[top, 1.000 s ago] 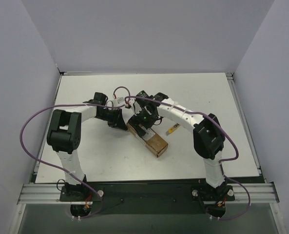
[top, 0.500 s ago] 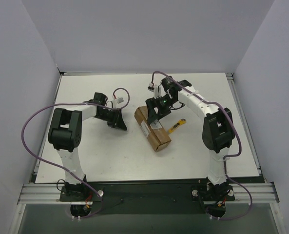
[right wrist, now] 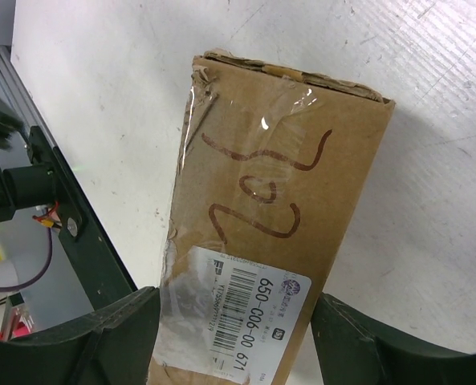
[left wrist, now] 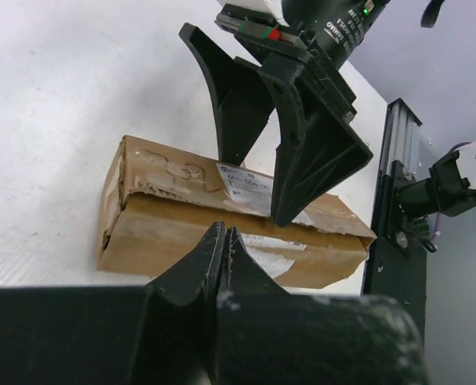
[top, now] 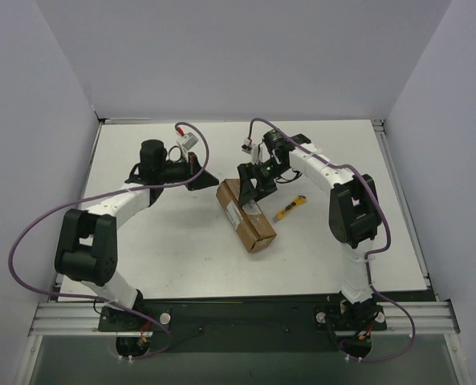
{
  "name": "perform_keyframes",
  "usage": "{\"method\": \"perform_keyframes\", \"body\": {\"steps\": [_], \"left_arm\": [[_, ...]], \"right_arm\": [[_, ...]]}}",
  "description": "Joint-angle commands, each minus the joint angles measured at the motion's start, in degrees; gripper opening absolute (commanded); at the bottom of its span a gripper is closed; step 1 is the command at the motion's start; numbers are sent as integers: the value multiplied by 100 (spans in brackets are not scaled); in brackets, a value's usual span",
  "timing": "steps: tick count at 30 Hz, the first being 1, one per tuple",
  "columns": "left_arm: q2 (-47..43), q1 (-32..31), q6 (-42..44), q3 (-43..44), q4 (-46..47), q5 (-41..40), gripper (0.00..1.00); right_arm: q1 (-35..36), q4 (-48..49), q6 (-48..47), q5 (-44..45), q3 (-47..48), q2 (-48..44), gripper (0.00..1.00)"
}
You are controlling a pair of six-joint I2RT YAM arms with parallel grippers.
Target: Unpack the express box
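The left gripper (top: 199, 176) reaches in from the left side of the tabletop (top: 141, 249). Its fingers (left wrist: 221, 241) are pressed together with nothing between them, pointing at the long left side of the express box (top: 246, 215). No white surface shows between their tips and the carton.

The box is held up, tilted, over the middle of the tabletop, a little right of centre. It points diagonally, one end toward the far left and the other toward the near right, well apart from every edge. Its taped top faces up, with the white label (right wrist: 246, 317) and brown scrawl on it, and bare surface shows all round it.

The right gripper (top: 252, 192) comes down over the box's far half. Its fingers (right wrist: 109, 337) are spread across the carton's width and sit against both long sides.

A yellow-black utility knife (top: 290, 209) lies just right of the box and apart from it, with open surface between it and the right edge.
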Motion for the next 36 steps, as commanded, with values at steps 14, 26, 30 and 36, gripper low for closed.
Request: {"method": "perform_keyframes", "body": {"steps": [14, 26, 30, 36], "left_arm": [[1014, -630, -565, 345, 948, 154, 0], [1216, -647, -56, 231, 406, 5, 0], [1418, -621, 866, 538, -842, -285, 0], [894, -401, 711, 355, -566, 39, 0]], "right_arm": [[-73, 165, 585, -606, 5, -110, 56], [-503, 587, 1289, -1176, -285, -57, 55], [-679, 824, 1552, -1598, -409, -31, 55], [-715, 851, 1465, -1336, -365, -83, 53]]}}
